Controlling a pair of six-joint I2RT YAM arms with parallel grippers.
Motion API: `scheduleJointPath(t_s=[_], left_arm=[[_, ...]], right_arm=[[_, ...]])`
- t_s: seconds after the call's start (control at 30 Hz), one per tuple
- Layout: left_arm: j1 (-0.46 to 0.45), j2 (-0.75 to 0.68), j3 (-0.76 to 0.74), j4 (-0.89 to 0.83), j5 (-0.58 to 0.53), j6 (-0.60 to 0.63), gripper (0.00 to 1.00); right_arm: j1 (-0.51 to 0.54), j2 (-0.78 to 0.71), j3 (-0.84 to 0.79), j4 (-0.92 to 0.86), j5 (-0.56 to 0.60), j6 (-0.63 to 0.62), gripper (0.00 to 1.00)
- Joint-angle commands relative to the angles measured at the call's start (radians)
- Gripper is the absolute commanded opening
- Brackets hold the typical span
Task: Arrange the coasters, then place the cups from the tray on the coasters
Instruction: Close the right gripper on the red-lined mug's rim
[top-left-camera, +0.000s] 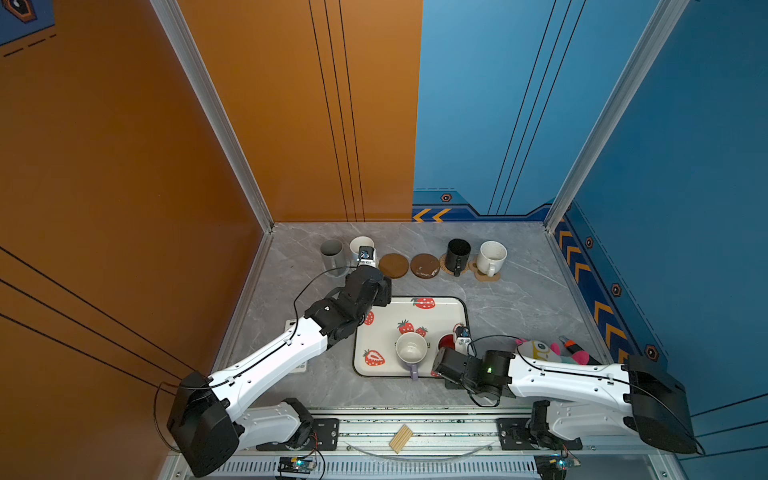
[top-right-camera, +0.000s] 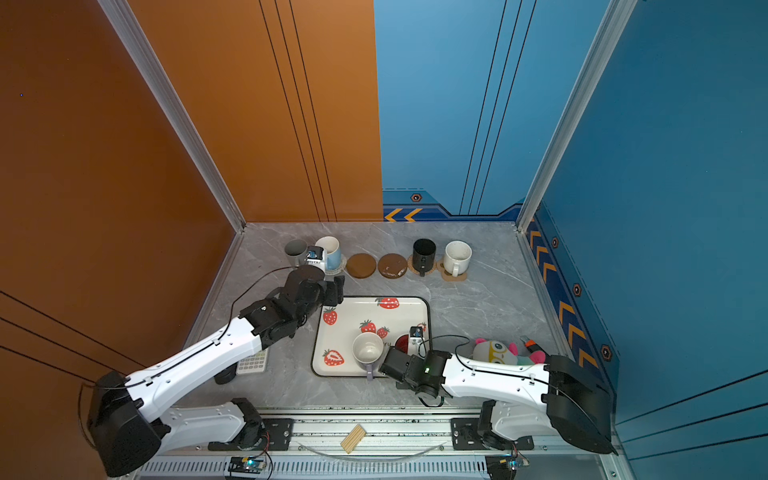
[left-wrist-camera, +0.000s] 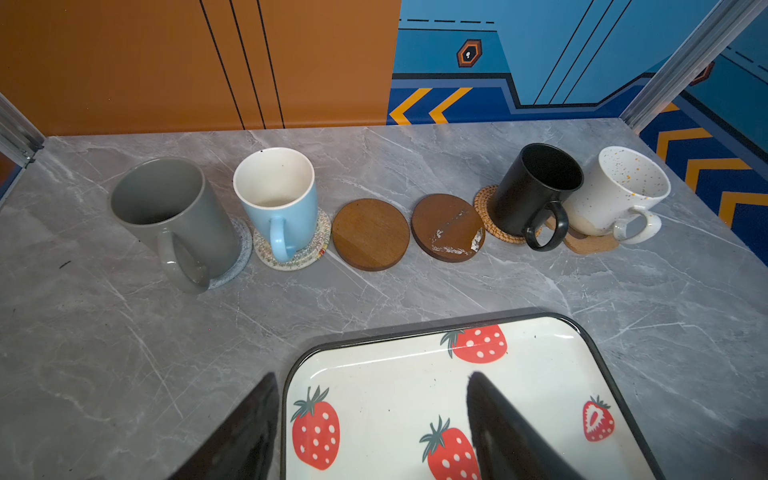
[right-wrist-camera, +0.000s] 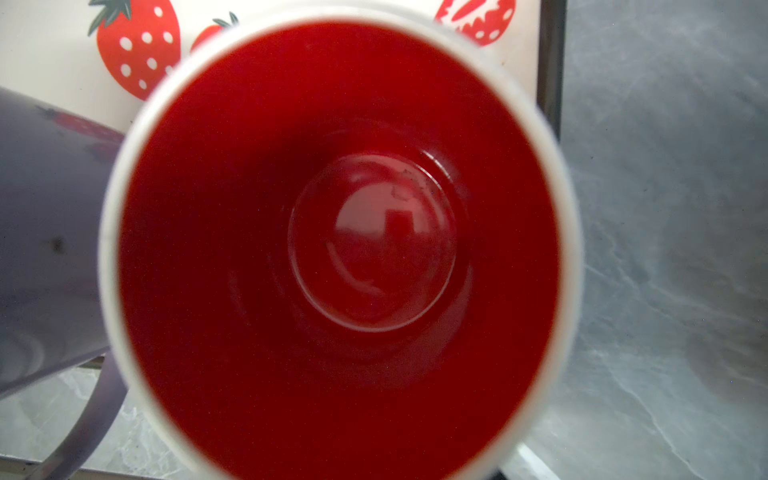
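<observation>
Along the back, a grey cup (left-wrist-camera: 174, 216), blue cup (left-wrist-camera: 278, 199), black cup (left-wrist-camera: 536, 187) and speckled white cup (left-wrist-camera: 623, 187) each stand on a coaster. Between them lie two bare wooden disc coasters (left-wrist-camera: 370, 234) (left-wrist-camera: 446, 227). My left gripper (left-wrist-camera: 374, 415) hangs open and empty over the far left corner of the strawberry tray (top-left-camera: 449, 309). A lilac cup (top-left-camera: 411, 351) and a red-inside cup (top-left-camera: 446, 343) stand on the tray. My right gripper is down at the red-inside cup (right-wrist-camera: 332, 249), which fills the right wrist view and hides the fingers.
A plush toy (top-left-camera: 536, 351) and an orange-handled tool (top-left-camera: 571, 345) lie right of the tray, beside my right arm. A calculator (top-right-camera: 252, 361) lies under my left arm. Orange and blue walls close the back and sides.
</observation>
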Motion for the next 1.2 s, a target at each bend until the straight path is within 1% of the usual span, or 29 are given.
scheduleJointPath(t_s=[0.0,0.13,0.3,0.5,0.53,0.77,0.8,0.93,1.17], left_arm=[[0.009,0.015,0.033,0.018,0.024,-0.007,0.72],[0.011,0.026,0.044,0.006,0.032,-0.007,0.72],[0.011,0.028,0.044,0.004,0.033,-0.005,0.72],[0.012,0.028,0.051,-0.006,0.040,-0.002,0.72],[0.012,0.028,0.049,-0.006,0.040,-0.002,0.72],[0.014,0.028,0.050,-0.008,0.040,-0.002,0.72],[0.013,0.028,0.049,-0.008,0.041,-0.002,0.72],[0.014,0.024,0.047,-0.008,0.041,-0.002,0.72],[0.016,0.020,0.042,-0.010,0.041,-0.001,0.72]], right_arm=[[-0.011,0.014,-0.008,0.000,0.009,-0.018,0.39],[-0.013,0.023,-0.010,0.006,0.009,-0.016,0.39],[-0.015,0.040,-0.007,0.015,0.005,-0.018,0.34],[-0.016,0.051,-0.003,0.015,0.000,-0.027,0.26],[-0.016,0.051,-0.001,0.015,0.001,-0.028,0.24],[-0.016,0.043,0.002,0.010,0.008,-0.030,0.02],[-0.017,0.043,0.004,0.008,0.007,-0.031,0.00],[-0.015,0.049,0.024,-0.022,0.018,-0.046,0.00],[0.004,0.058,0.098,-0.082,0.069,-0.101,0.00]])
